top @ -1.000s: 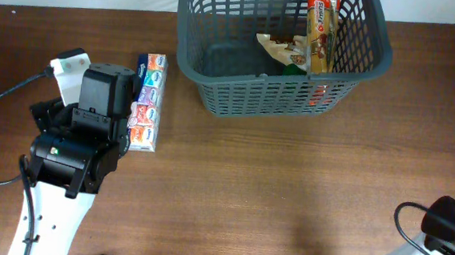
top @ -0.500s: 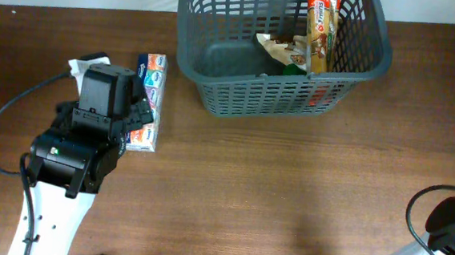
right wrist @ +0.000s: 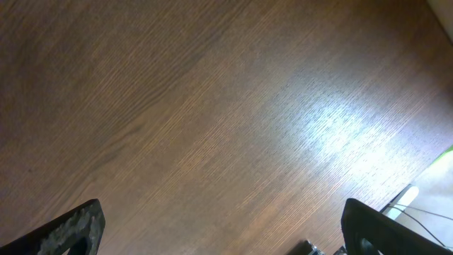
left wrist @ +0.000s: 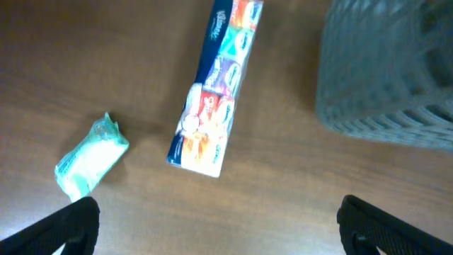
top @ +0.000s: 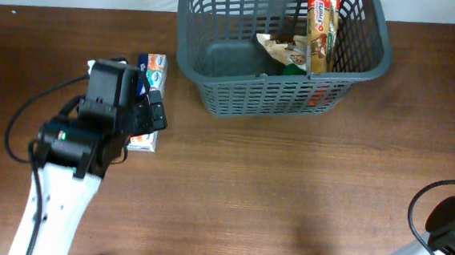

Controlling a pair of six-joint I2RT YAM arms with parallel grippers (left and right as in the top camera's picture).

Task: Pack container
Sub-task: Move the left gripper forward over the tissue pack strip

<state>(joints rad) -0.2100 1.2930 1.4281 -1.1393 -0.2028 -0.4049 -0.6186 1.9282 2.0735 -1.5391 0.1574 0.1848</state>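
Dark grey lattice plastic forms the container (top: 270,94), a big basket standing at the far edge of the wooden worktop (top: 287,188), somewhat right of the middle. Inside it a tall orange packet (top: 320,29) stands upright against the far right side, with a brownish wrapper (top: 277,47) lying beside it on the base.

Towards the left edge, a long multi-pack of tissues (top: 154,70) lies flat on the wood, just left of the basket but apart from it. The left arm reaches over this pack and hides its middle in the overhead view. The left gripper (left wrist: 217,205) hangs above the pack with its fingers spread wide and nothing between them. The left wrist view also shows a small teal packet (left wrist: 92,156) resting on the wood near the tissues, on the side away from the basket, not touching them.

The right gripper (right wrist: 223,212) is held over bare wood near the right edge, well apart from the basket, its fingers likewise released and wide apart.
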